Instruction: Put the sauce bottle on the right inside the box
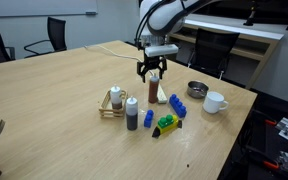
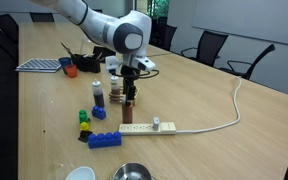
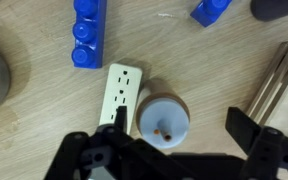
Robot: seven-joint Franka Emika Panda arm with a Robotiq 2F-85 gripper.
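While the gripper hangs with fingers spread over the sauce bottle, not clamping it, the bottle stands upright on the table, near the box and to its right. Grasping, lifting and placing it inside all remain, I'd judge.

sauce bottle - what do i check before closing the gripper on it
1. Jaws open: ok. The gripper stands open over the sauce bottle.
2. Bottle between the fingers: ok. In the wrist view its cap lies between them.
3. Bottle centred: not ok. The cap sits nearer one finger.
4. Bottle upright: ok in both exterior views.
5. Room in the crate: cannot tell. A white bottle already stands in it.
6. Base free of the power strip: cannot tell. The strip lies right beside the bottle.
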